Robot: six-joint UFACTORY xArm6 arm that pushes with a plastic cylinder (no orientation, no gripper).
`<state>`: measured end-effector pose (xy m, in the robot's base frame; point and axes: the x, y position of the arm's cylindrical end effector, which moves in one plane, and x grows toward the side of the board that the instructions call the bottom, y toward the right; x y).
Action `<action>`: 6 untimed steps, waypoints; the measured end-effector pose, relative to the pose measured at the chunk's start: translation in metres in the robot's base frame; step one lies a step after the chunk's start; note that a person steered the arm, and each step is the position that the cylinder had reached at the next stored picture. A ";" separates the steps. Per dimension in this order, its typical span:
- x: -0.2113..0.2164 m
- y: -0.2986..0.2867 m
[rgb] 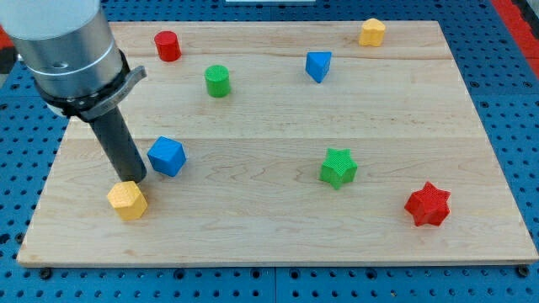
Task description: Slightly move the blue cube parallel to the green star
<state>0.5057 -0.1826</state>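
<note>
The blue cube [167, 156] lies on the wooden board [269, 244] at the view's left middle. The green star [338, 167] lies right of centre, at about the same height in the view, a little lower. My tip [135, 179] is at the end of the dark rod, just left of the blue cube and close to it; I cannot tell whether they touch. A yellow hexagonal block [127, 199] sits right below the tip.
A red cylinder [168, 45] and a green cylinder [217, 81] lie at the top left. A blue triangular block [318, 65] and a yellow heart-shaped block [372, 32] lie at the top right. A red star [428, 204] lies at the bottom right.
</note>
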 end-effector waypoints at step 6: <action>-0.040 0.031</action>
<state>0.4656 -0.1518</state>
